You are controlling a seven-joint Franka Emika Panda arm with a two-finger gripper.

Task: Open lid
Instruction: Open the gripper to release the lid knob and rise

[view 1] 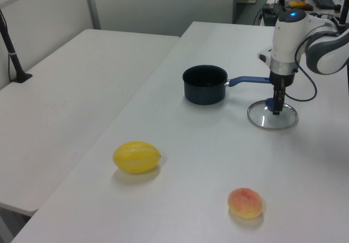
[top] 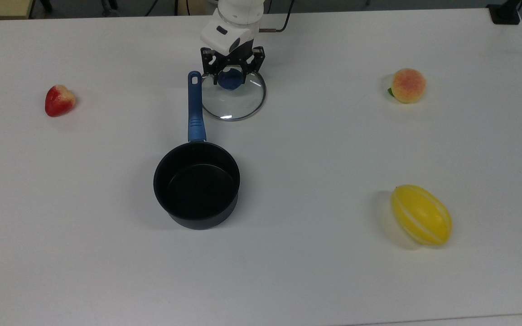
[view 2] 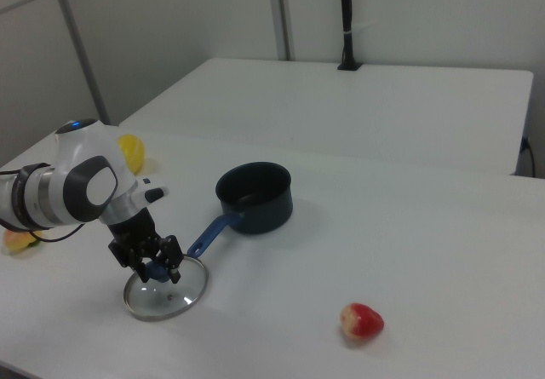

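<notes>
The lid [top: 234,105] is a round clear glass disc with a metal rim and a blue knob. It lies flat on the white table just right of the saucepan's blue handle [top: 194,106] in the top view. My gripper [top: 230,78] stands over the knob, its black fingers opening on both sides of it. The left view shows the lid [view 1: 272,120] under the gripper [view 1: 277,107], and the right view shows the lid [view 2: 166,298] below the gripper [view 2: 157,268]. The black saucepan [top: 196,183] stands uncovered, apart from the lid.
A red strawberry [top: 59,100] lies at the top view's left. A peach [top: 408,85] and a yellow melon [top: 421,214] lie at the top view's right. A second white table [view 1: 82,79] adjoins this one.
</notes>
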